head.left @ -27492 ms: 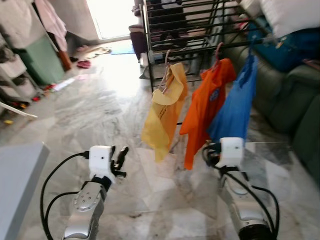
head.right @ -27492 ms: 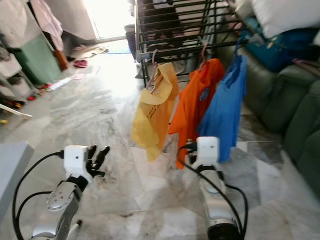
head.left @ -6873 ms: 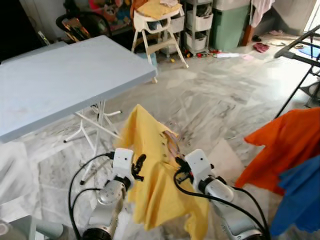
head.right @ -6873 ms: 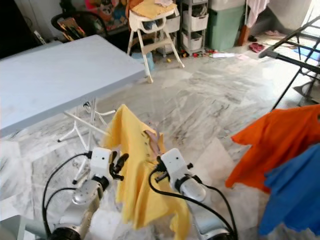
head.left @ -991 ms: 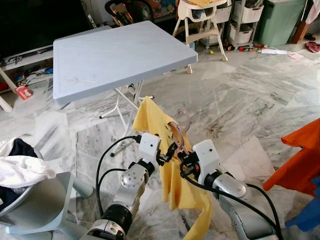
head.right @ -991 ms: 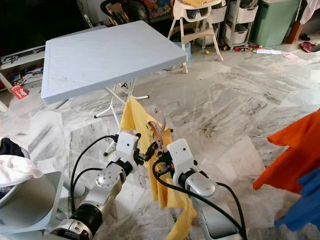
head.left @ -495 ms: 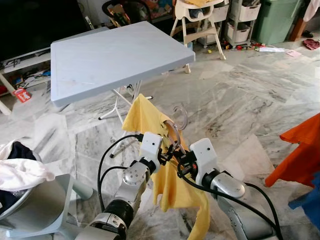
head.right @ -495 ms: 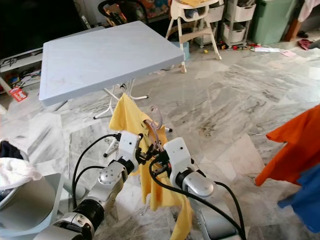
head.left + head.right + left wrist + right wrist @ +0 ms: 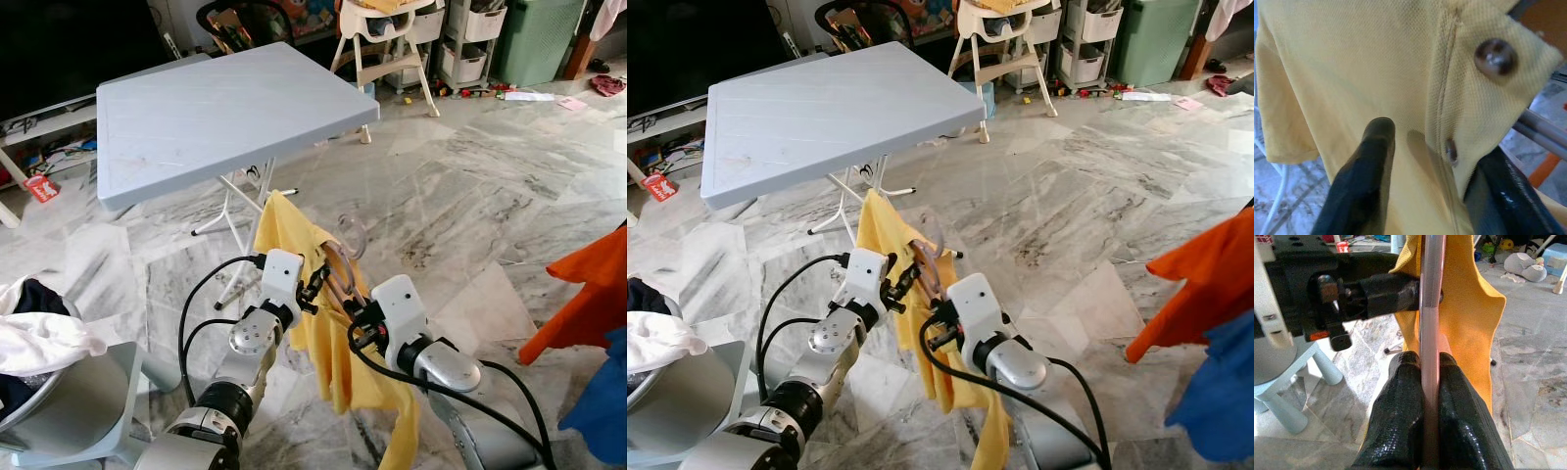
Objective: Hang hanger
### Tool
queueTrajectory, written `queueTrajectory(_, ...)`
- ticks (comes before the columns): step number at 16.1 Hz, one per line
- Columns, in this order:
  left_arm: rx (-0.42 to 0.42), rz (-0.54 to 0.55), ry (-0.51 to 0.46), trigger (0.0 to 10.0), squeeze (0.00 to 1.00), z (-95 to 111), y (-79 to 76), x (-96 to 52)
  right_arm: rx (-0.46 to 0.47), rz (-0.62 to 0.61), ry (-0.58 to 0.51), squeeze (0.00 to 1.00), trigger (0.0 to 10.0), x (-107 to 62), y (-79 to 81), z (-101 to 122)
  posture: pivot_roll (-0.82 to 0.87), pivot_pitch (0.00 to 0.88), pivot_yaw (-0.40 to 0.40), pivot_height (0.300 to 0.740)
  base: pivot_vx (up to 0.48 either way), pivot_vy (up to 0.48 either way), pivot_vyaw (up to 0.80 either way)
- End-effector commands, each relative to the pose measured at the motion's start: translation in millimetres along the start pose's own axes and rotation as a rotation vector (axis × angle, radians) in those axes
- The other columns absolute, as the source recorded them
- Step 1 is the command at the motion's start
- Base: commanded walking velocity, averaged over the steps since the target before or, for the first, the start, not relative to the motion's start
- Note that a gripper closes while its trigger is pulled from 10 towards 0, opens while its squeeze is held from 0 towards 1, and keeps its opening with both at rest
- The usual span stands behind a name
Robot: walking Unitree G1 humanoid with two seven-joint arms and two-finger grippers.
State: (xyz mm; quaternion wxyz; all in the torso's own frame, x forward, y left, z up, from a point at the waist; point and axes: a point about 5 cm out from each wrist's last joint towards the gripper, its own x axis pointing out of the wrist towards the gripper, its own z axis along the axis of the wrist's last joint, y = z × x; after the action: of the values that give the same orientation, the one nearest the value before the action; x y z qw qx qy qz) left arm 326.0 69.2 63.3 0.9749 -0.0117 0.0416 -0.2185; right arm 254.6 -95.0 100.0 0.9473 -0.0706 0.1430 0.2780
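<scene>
A yellow polo shirt [image 9: 331,343] hangs on a pink hanger [image 9: 339,262] whose hook [image 9: 353,231] points up, in front of me above the marble floor. My right gripper [image 9: 1428,358] is shut on the hanger's pink bar [image 9: 1430,303], just below the collar. My left gripper [image 9: 1437,139] is at the shirt's button placket from the left side. It is open, with the yellow cloth [image 9: 1352,63] lying between its two fingers. A brown button [image 9: 1495,57] sits just beyond them.
A grey folding table [image 9: 225,108] stands right behind the shirt. A pale stool with a laundry basket [image 9: 49,343] is at my left. An orange shirt [image 9: 593,294] and a blue one [image 9: 602,401] hang at the right edge. A high chair [image 9: 382,29] and shelves line the back.
My left gripper has moved a long way across, staying at about the same height. The right gripper still holds the hanger in the same place.
</scene>
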Motion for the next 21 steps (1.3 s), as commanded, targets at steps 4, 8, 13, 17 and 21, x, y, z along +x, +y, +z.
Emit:
queueTrajectory(4,0.006,0.049,-0.029,0.0,0.00,6,12.7,-0.4,-0.052,0.018,-0.030,0.00,10.0,4.4,3.8,6,-0.20,0.000,0.142,0.740,0.000,0.000,0.00)
queueTrajectory(8,0.006,0.071,-0.045,0.0,0.00,9,16.6,-0.3,-0.060,0.014,-0.023,0.00,10.0,4.7,2.1,4,-0.20,0.000,0.141,0.740,0.000,0.000,0.00)
queueTrajectory(13,0.057,0.131,-0.145,0.0,0.00,33,25.7,3.6,-0.102,-0.020,0.032,0.00,10.0,2.4,-6.6,-7,-0.20,0.000,0.140,0.740,0.000,0.000,0.00)
queueTrajectory(17,0.090,0.258,-0.153,0.0,0.00,44,52.3,1.5,-0.196,-0.020,0.080,0.00,10.0,-1.2,-14.9,-19,-0.19,0.000,0.134,0.740,0.000,0.000,0.00)
queueTrajectory(21,0.108,0.321,-0.105,0.0,0.00,41,69.5,-3.4,-0.215,-0.023,0.071,0.00,10.0,-8.3,-23.0,-23,-0.20,0.000,0.136,0.740,0.000,0.000,0.00)
